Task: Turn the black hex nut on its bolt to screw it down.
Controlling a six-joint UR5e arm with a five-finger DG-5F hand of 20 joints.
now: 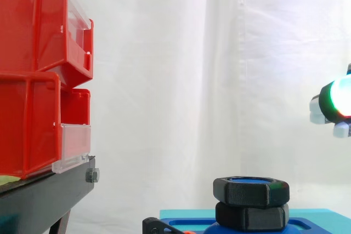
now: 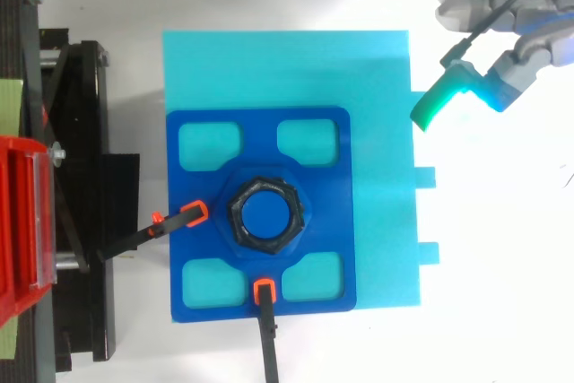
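Observation:
Two black hex nuts sit stacked on a blue bolt; the upper nut (image 1: 251,190) (image 2: 265,215) lies a little turned against the lower nut (image 1: 252,216). The bolt's blue top (image 2: 265,213) shows through the nut's hole. It stands in the middle of a dark blue fixture (image 2: 323,145) on a cyan base plate (image 2: 377,69). My hand (image 2: 516,47) hovers at the top view's upper right, off the plate's corner and well away from the nut, with a green-glowing fingertip (image 2: 437,100) stretched toward the plate. In the side view its glowing pads (image 1: 337,100) hang at the right edge, high above the nut, holding nothing.
Red bins (image 1: 33,75) stack on a black stand (image 1: 44,195) at the left. Two black clamps with orange tips (image 2: 193,214) (image 2: 264,291) pin the fixture from the left and from the front. White tabletop lies to the right of the plate.

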